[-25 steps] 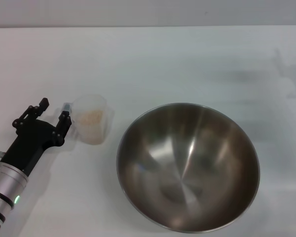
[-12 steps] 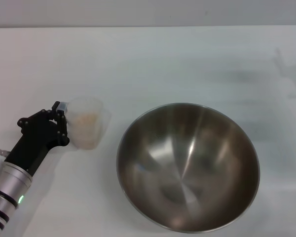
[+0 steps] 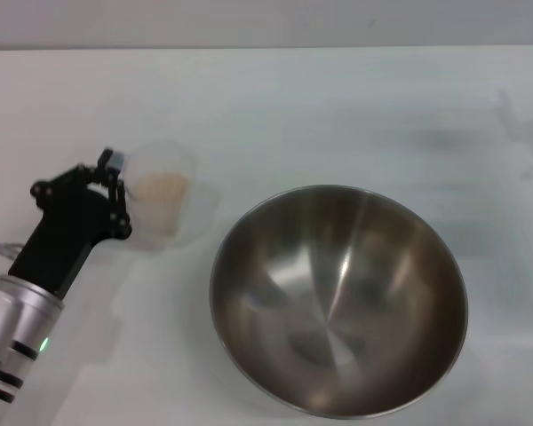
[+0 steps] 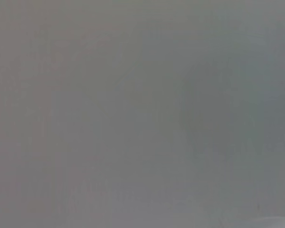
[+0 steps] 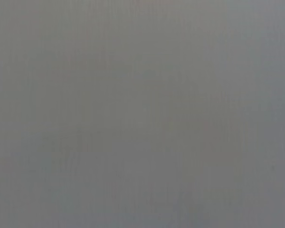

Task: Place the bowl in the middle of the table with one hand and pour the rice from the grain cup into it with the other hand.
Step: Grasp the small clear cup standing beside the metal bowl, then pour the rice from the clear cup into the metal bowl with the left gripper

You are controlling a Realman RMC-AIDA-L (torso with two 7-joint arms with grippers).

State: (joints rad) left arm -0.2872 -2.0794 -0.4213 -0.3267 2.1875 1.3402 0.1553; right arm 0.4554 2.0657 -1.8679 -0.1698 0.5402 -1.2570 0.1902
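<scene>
Head view: we see the bowl resting upright on the table, its steel inside bare. Left of the bowl and apart from it, the left gripper has its fingers clamped on the handle side of the grain cup, which looks raised off the table, its shadow lying toward the bowl. Rice sits inside the cup. Both wrist views give us only plain grey, and the right gripper appears nowhere

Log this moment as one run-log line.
left gripper: shut on grain cup, lifted | rice: in cup | bowl: empty, on table | right gripper: not in view
</scene>
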